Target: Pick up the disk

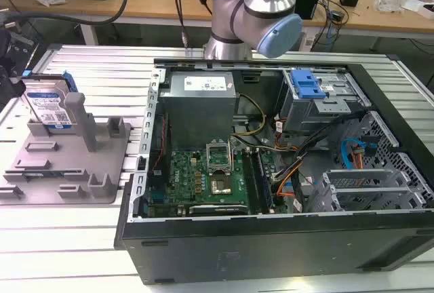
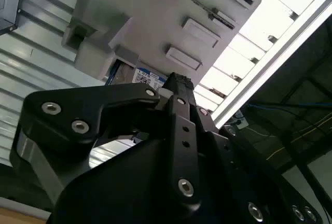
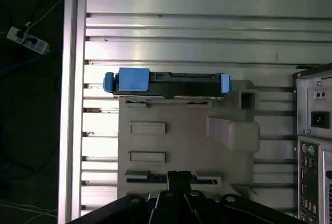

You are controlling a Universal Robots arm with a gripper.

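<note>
The disk (image 1: 51, 108) stands on edge in the fixture (image 1: 102, 164), at the exterior view's left of the tabletop (image 1: 102, 69). In the first wrist view the end effector (image 3: 179, 178) hangs above the fixture, apart from the disk. The disk's long edge lies crosswise ahead of it; released or clenched, I cannot tell.

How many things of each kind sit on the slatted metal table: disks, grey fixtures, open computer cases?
disk: 1
grey fixture: 1
open computer case: 1
Total: 3
</note>
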